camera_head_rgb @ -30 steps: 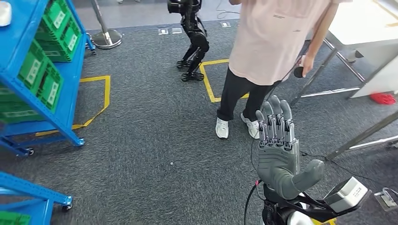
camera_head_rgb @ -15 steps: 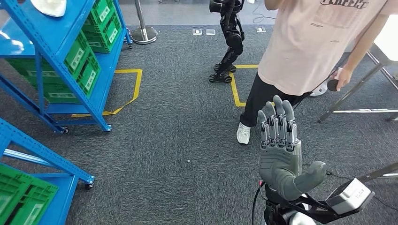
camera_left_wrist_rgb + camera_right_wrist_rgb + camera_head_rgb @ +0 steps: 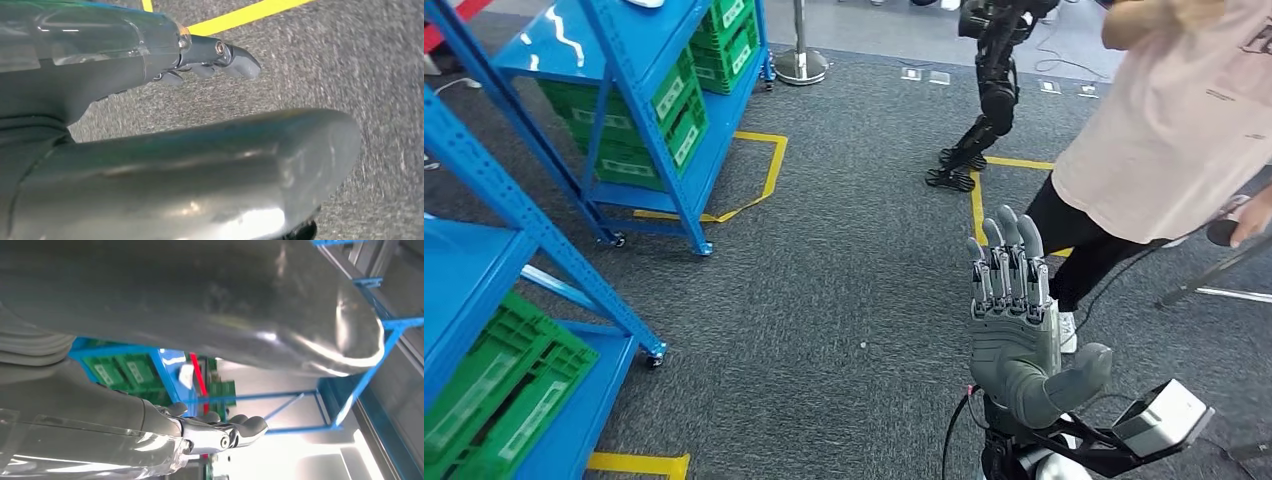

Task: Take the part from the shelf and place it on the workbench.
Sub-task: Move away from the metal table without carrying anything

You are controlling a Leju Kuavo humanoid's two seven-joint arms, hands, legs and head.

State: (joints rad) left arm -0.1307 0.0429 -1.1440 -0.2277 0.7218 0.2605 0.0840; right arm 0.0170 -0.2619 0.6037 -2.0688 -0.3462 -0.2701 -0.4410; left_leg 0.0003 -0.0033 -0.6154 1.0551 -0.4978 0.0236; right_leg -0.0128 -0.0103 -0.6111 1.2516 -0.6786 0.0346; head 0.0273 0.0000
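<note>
While the head view shows the right robot hand [image 3: 1016, 330] raised, fingers straight and empty, the left wrist view shows the left robot hand [image 3: 150, 65] holding nothing over carpet. Open carpet [image 3: 844, 260] lies between the blue shelf [image 3: 639, 110] and a person [image 3: 1164, 150].

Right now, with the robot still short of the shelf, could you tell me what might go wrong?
1. The raised right hand is open and near the person; a swing of the arm could hit them.
2. The blue shelf stands beside the path; its frame could be clipped.
3. A cable lies on the carpet: possible snag.
</note>
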